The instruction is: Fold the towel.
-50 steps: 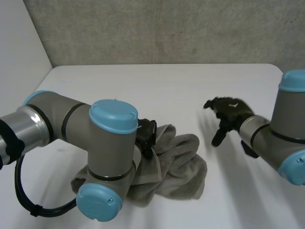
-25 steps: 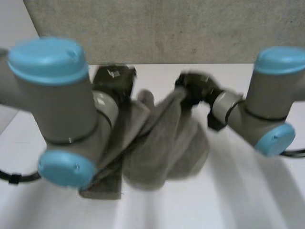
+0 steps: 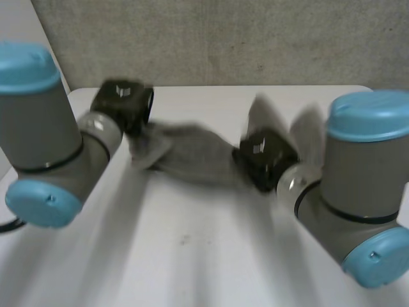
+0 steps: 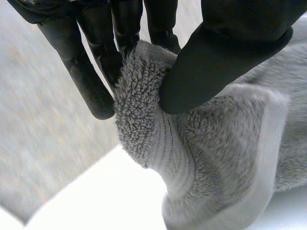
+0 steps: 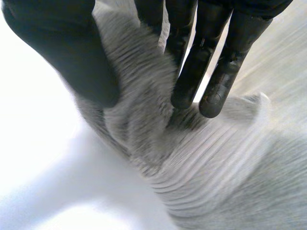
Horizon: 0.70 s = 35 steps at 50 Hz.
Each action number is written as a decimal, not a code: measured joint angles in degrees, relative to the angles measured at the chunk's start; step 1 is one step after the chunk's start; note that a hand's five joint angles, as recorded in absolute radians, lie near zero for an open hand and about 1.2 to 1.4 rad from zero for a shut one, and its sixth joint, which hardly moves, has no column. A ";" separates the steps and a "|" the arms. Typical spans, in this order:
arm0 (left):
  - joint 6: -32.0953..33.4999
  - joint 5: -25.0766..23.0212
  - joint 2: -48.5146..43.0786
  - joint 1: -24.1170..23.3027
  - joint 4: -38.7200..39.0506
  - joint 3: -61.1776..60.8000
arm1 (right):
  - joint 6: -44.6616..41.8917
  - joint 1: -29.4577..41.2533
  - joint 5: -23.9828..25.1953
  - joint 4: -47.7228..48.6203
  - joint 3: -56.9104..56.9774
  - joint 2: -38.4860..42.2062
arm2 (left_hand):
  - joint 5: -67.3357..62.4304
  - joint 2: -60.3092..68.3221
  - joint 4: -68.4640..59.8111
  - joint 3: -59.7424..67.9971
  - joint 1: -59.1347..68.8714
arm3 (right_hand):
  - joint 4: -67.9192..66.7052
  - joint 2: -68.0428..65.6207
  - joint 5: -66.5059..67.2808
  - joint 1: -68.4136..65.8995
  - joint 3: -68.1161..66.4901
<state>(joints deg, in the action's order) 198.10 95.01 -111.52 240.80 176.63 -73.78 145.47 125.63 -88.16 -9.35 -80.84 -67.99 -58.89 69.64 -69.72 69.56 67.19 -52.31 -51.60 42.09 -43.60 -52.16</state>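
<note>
the grey towel (image 3: 185,157) hangs stretched between the two hands above the white table (image 3: 192,256). the left robot hand (image 3: 124,102) pinches a hemmed corner between thumb and fingers. the right robot hand (image 3: 265,160) clamps the other end (thumb on one face, fingers on the other). it looks like soft, light, limp terry, likely to sag mid-span, so the corners and woven hem seem the best places to hold.

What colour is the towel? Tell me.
The towel is plain grey, with no pattern; it shows clearest in the left wrist view.
</note>
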 measured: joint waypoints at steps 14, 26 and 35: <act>10.35 0.01 3.59 0.59 0.19 -12.72 | 8.96 -3.06 -2.10 -2.20 1.13 -0.03 | 38.00 -38.71 38.76 -38.57 -36.36 | 34.11 31.86 -34.12 26.71 33.65; 4.48 0.81 9.61 -3.51 0.45 -13.55 | 18.60 -11.80 5.20 -1.78 1.79 -1.79 | 43.60 -44.22 44.42 -44.12 -41.53 | 34.12 31.86 -34.12 26.71 33.65; -4.25 2.32 6.21 -3.41 0.43 -14.16 | 18.28 -14.55 11.31 -4.92 5.45 2.74 | 44.90 -45.49 45.65 -45.39 -42.78 | 34.11 31.86 -34.11 26.71 33.65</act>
<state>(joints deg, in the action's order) 193.85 97.33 -105.31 237.39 177.06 -87.94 163.76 111.07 -76.85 -14.27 -75.39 -65.25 -13.99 24.15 -24.07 24.17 24.41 -18.20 -19.73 7.98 -16.89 -18.51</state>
